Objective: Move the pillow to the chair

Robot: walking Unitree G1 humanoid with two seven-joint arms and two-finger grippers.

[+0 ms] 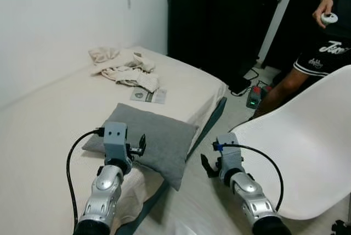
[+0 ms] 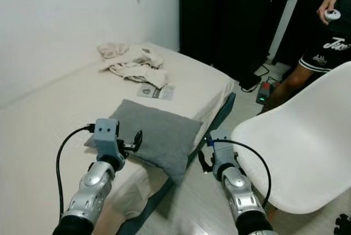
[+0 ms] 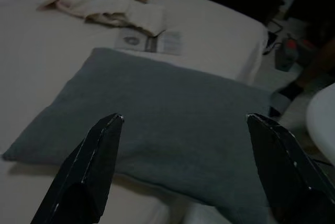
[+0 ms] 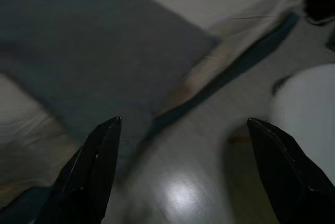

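Observation:
A grey pillow [image 1: 153, 139] lies at the near edge of the bed [image 1: 66, 114], one corner hanging over the side. A white shell chair [image 1: 307, 147] stands to the right of the bed. My left gripper [image 1: 137, 148] hovers at the pillow's near side, open, with the pillow [image 3: 167, 114] spread ahead between its fingers [image 3: 94, 156]. My right gripper [image 1: 208, 164] hangs over the floor between bed and chair, open, with nothing in it; the pillow's corner [image 4: 94, 67] and the chair's rim [image 4: 309, 103] lie ahead of it.
A heap of cream cloth [image 1: 125, 67] and a paper sheet [image 1: 149, 95] lie farther up the bed. Black cases [image 1: 219, 21] stand at the back. A person [image 1: 318, 43] holding a white controller stands behind the chair. A power strip [image 1: 254, 95] lies on the floor.

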